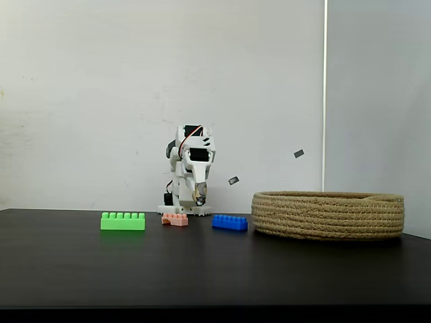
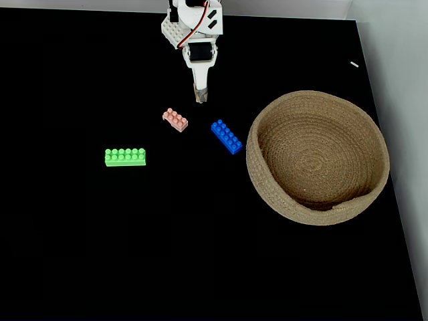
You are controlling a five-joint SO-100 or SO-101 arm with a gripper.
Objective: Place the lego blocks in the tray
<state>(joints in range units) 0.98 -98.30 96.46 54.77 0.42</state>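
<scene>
My hand (image 2: pixel 200 97) folded back near base, looks closed, holding nothing. Pink brick (image 2: pixel 175 120) nearest, just ahead-left in top-down fixed view, long axis diagonal. Blue brick (image 2: pixel 227 136) beside tray (image 2: pixel 364 194); green brick (image 2: pixel 125 157) farthest. All on tabletop (image 2: pixel 100 254)

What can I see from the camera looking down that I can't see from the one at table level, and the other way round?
Looking down: the basket's empty inside, and how the bricks spread across the table, the green nearest, the pink farthest back. At table level: the basket's low coiled side, the wall behind, the arm standing folded. Both: green, pink and blue bricks outside the basket, blue closest to it, and the gripper, its fingers holding nothing.
</scene>
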